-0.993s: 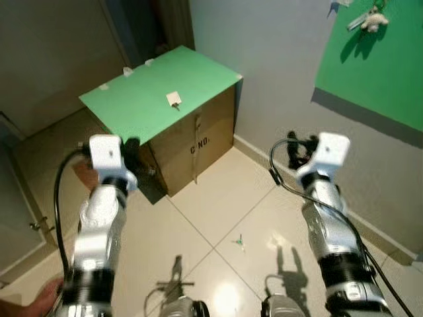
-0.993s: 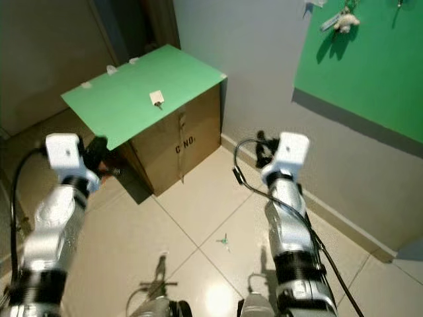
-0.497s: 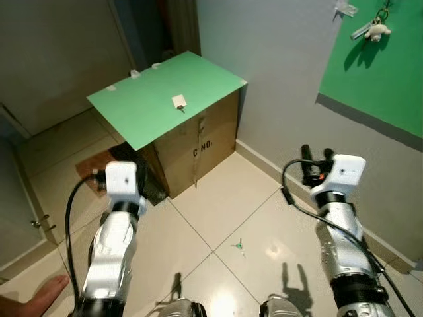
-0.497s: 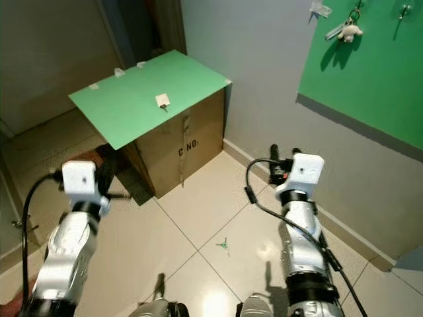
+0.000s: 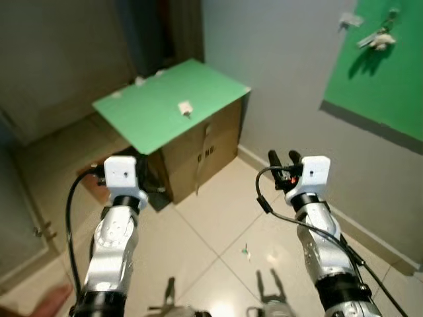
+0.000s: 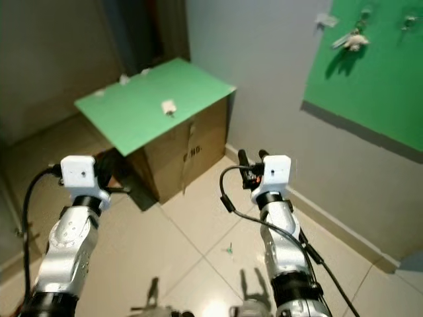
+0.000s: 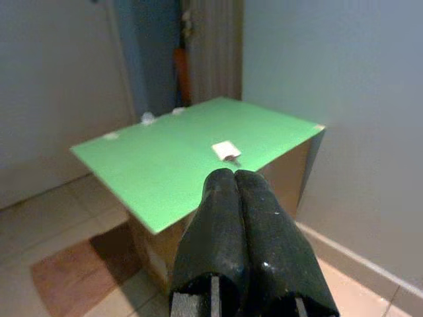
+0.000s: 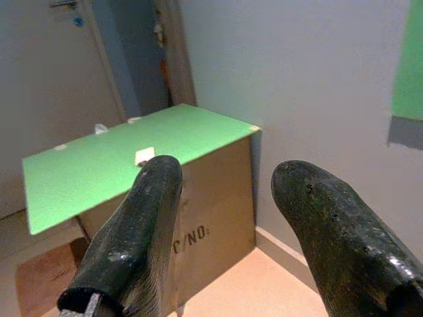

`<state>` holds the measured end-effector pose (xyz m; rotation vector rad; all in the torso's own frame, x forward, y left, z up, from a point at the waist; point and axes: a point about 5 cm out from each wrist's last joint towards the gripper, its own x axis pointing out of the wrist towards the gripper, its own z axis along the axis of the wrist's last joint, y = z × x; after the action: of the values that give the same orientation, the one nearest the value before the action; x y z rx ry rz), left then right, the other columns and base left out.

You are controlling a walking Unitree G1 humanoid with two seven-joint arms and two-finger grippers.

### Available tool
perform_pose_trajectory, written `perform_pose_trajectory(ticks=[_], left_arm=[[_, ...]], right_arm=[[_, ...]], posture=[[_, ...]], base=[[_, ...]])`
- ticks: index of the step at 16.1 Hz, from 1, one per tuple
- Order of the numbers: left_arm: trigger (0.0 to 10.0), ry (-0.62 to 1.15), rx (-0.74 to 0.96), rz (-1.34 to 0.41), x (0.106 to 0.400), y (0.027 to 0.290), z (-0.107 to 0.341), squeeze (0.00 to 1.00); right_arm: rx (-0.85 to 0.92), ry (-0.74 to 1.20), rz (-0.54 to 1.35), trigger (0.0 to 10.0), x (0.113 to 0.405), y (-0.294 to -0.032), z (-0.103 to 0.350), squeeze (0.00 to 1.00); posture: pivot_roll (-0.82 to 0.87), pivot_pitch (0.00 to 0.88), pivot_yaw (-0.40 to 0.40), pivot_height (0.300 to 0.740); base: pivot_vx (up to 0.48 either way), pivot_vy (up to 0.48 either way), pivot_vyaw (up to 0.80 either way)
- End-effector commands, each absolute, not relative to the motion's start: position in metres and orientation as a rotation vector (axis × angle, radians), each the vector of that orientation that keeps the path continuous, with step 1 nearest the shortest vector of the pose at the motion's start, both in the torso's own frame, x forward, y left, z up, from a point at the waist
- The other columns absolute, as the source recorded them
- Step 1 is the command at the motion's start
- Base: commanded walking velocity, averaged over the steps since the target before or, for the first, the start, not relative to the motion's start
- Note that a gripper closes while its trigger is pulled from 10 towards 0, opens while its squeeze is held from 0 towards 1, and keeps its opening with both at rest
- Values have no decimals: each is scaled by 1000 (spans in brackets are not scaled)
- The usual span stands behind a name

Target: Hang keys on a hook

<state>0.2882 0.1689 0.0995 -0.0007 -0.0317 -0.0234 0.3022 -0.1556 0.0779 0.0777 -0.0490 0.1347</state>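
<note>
Green board on wall already carries keys | left end effector pinched empty, right end effector wide, empty | next: turn toward box and the key on it.

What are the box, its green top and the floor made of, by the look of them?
Box: brown cardboard, matte, with printed lettering. Green top: a thin flat sheet, likely card or plastic, matte, overhanging the box. Floor: glossy pale tiles, with grout lines and reflections.

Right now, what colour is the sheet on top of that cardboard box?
Green; the sheet shows best in the left wrist view.
</note>
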Motion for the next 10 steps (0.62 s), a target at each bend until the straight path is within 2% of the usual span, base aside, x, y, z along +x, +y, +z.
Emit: perform_pose_trajectory(ticks=[1,5,10], left_arm=[[10000,-1,-1,-42,289,166,95,0],[10000,6,13,-67,298,162,98,0],[10000,20,49,-78,303,166,98,0]], right_arm=[[91,-32,138,10000,302,-156,76,0],[86,-16,162,10000,300,-153,73,0],[97,18,249,10000,289,-140,65,0]], posture=[[-181,41,106,736],[-192,35,114,736],[-195,36,117,736]], base=[[311,368,0],[355,322,0],[455,0,0]])
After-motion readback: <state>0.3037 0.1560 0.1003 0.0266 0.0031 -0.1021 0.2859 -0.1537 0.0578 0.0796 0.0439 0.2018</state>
